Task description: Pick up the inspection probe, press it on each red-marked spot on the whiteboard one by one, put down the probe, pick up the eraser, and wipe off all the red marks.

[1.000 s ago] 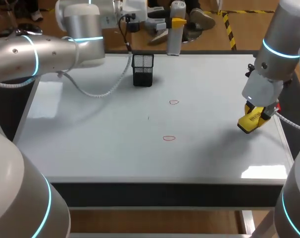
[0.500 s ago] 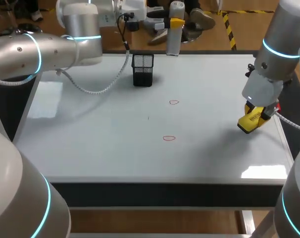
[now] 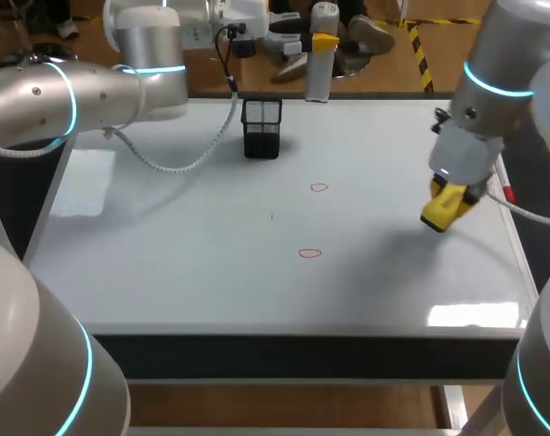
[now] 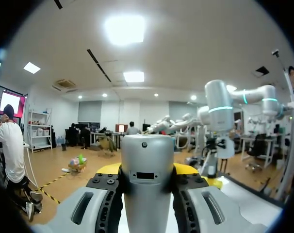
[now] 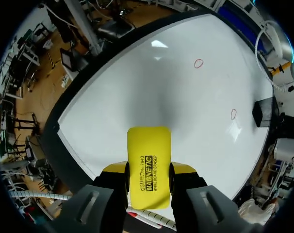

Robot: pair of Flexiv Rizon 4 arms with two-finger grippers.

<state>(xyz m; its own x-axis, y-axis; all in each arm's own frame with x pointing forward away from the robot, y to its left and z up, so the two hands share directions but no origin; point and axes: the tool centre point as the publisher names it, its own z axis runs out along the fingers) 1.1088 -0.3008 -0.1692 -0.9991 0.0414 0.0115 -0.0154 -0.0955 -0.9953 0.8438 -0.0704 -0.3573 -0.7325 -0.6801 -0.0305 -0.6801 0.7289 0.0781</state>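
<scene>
The probe (image 3: 319, 77), a pale grey cylinder, hangs upright over the far edge of the whiteboard (image 3: 166, 254), with my left gripper (image 3: 322, 41) shut on it. In the left wrist view the probe (image 4: 148, 194) fills the gap between the fingers of that gripper (image 4: 148, 170). My right gripper (image 3: 449, 202) is shut on the yellow eraser (image 3: 438, 211), just above the board's right side. The eraser (image 5: 148, 145) sticks out ahead of the right gripper (image 5: 148, 170). Two small red marks (image 3: 319, 188) (image 3: 309, 253) sit mid-board, left of the eraser; both red marks (image 5: 199, 63) (image 5: 233, 113) lie far ahead of it.
A black mesh holder (image 3: 261, 127) stands at the back of the board, next to the probe; the holder (image 5: 264, 111) also shows far ahead of the right gripper. A thin red-and-white marker (image 5: 149, 217) lies under the right gripper by the board's right edge.
My right arm has carried the eraser a little to the left and farther back over the board. The left arm shifted slightly a second ago and has kept still since.
</scene>
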